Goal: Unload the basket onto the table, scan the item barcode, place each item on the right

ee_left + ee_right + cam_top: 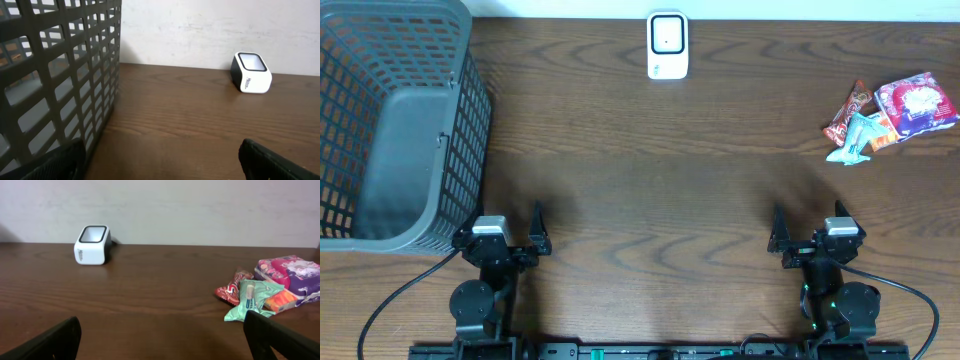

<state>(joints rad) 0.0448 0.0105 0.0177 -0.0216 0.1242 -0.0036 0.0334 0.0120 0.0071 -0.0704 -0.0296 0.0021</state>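
Note:
A white barcode scanner stands at the table's far edge, in the middle; it also shows in the left wrist view and the right wrist view. The items lie in a small pile at the far right: a red packet, a green packet, an orange one and a pink-and-purple pack. My left gripper and right gripper hover above the table near the front edge, both open with nothing between their fingers, far from scanner and pile.
A large grey mesh basket fills the left end of the table and stands just left of my left gripper, its wall close by. Bare brown tabletop lies between the grippers and the scanner. A pale wall runs behind the table.

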